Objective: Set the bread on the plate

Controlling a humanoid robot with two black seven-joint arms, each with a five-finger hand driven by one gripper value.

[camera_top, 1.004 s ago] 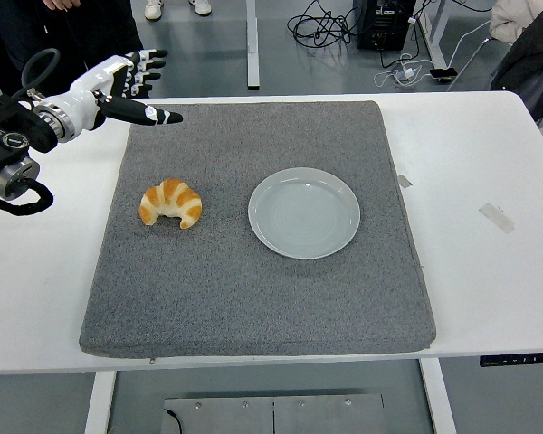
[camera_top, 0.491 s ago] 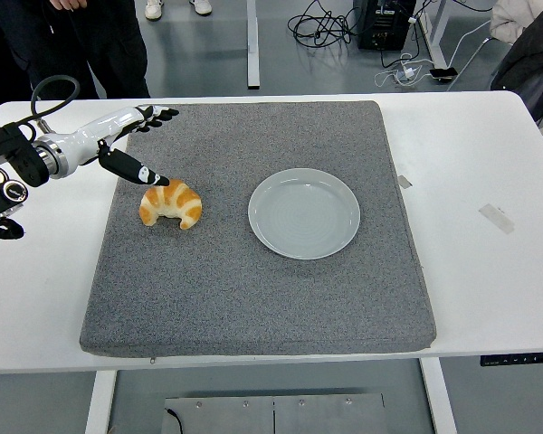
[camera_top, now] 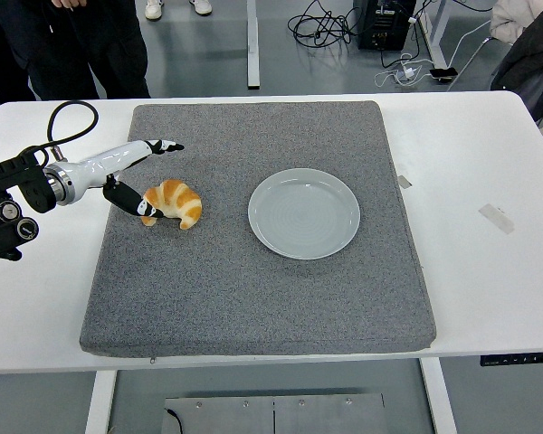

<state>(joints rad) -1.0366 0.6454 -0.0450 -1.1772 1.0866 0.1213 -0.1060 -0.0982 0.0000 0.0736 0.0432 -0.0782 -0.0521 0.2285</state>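
Note:
A golden croissant (camera_top: 175,202) lies on the grey mat (camera_top: 253,280), left of the round pale grey plate (camera_top: 304,212). My left hand (camera_top: 147,176) reaches in from the left edge, low over the mat, with its fingers spread. Its thumb (camera_top: 131,200) touches the croissant's left end and the other fingers (camera_top: 165,146) extend just behind the croissant. The hand is not closed on the bread. The plate holds nothing. The right arm is out of view.
The mat lies on a white table (camera_top: 489,172). A person's legs (camera_top: 90,41) stand beyond the table's far left corner. A small tape strip (camera_top: 496,217) lies on the table at the right.
My left hand has dropped from above the mat's far left corner and moved toward me, down to the croissant. Its thumb now touches the croissant's left end.

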